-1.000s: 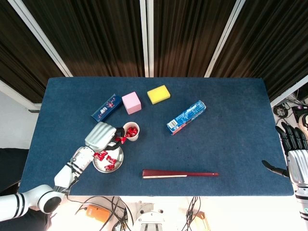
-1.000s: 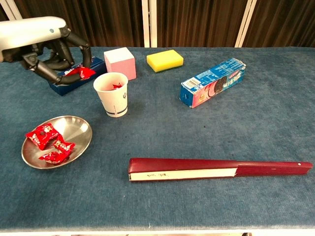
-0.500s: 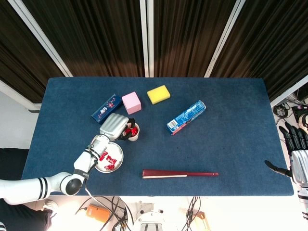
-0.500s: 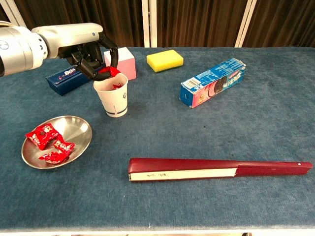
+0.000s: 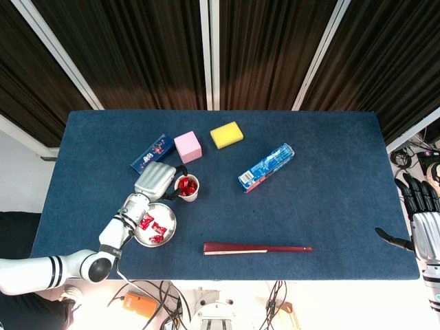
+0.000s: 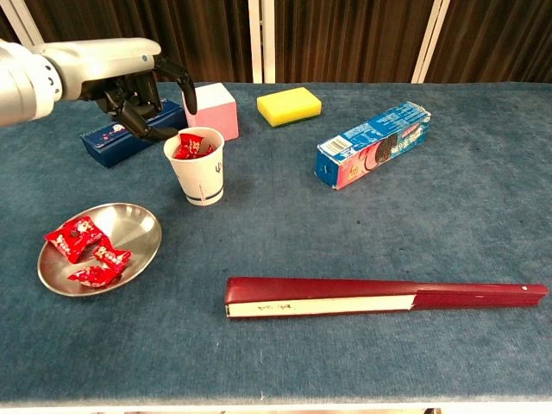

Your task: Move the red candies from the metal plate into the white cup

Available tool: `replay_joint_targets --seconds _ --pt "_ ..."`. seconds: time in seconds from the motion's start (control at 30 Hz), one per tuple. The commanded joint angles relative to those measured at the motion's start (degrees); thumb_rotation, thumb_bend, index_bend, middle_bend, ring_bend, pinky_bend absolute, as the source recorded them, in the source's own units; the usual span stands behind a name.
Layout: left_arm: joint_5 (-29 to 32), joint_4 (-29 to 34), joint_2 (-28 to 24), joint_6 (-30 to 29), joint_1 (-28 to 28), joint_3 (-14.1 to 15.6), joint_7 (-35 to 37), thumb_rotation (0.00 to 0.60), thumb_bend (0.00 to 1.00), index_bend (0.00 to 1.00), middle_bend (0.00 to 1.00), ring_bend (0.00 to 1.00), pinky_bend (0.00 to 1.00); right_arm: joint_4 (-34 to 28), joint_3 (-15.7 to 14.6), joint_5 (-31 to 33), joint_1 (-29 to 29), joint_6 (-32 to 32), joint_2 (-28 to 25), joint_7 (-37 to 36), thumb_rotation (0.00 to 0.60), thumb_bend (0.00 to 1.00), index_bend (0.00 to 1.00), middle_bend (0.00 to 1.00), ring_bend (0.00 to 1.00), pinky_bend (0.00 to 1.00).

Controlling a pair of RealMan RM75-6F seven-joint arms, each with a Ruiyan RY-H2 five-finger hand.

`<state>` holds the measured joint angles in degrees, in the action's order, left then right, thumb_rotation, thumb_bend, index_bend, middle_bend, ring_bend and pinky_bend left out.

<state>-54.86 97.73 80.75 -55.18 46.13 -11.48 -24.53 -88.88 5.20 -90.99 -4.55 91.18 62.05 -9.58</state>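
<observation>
Red candies (image 6: 191, 146) partly fill the white cup (image 6: 197, 168), a few more wait in the metal plate (image 6: 129, 226) nearer me, and my left hand (image 6: 142, 95) hovers empty, fingers apart.

Empty left hand (image 6: 142, 95) beside white cup (image 6: 197, 166)

A long dark-red folded fan (image 6: 385, 297) lies along the near edge of the blue table (image 6: 345, 233). Further back, right of centre, a blue cookie box (image 6: 373, 143) lies on its side. At the far side sit a yellow sponge (image 6: 289, 105), a pink block (image 6: 212, 109) to its left, and a dark blue box (image 6: 116, 138) furthest left.
</observation>
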Motion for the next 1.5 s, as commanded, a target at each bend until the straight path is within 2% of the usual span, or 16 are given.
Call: replay_joint_targets --seconds 0.03,0.33,0.43,0.6,0.93,1.5 --pt "-5.5 3.3 -3.0 -3.5 -3.0 2.1 2.5 0.6 0.29 0.35 0.92 0.82 0.69 -0.2 0.0 -0.1 0.0 0.1 -0.1 0.2 0.6 0.12 0.0 0.0 0.0 0.0" --pt "-20.8 6.1 -7.1 -11.4 -10.8 10.5 5.5 0.6 0.29 0.38 0.92 0.82 0.69 -0.7 -0.1 -0.6 -0.1 0.2 0.0 0.8 0.6 0.12 0.0 0.0 0.0 0.0" --pt "-24.3 5.3 -7.0 -11.6 -12.0 13.4 3.5 0.6 0.29 0.38 0.92 0.82 0.69 -0.9 -0.2 -0.8 -0.2 0.2 0.0 1.1 0.6 0.12 0.0 0.0 0.0 0.0" --pt "-26.7 3.2 -5.0 -9.9 -13.2 16.7 0.1 0.6 0.29 0.39 0.92 0.82 0.69 -1.3 -0.3 -1.0 -0.1 0.5 0.0 1.4 0.6 0.12 0.0 0.0 0.0 0.0" --pt "-25.8 -1.7 -0.3 -7.1 -14.0 17.0 -3.8 0.6 0.25 0.39 0.92 0.82 0.69 -1.7 -0.5 -1.3 0.1 0.8 -0.2 1.8 0.6 0.12 0.0 0.0 0.0 0.0" --pt "-22.6 -4.7 1.9 -4.0 -14.1 15.4 -6.3 0.6 0.25 0.42 0.92 0.82 0.69 -1.6 -0.5 -0.9 0.3 0.8 -0.2 1.7 0.6 0.12 0.0 0.0 0.0 0.0"
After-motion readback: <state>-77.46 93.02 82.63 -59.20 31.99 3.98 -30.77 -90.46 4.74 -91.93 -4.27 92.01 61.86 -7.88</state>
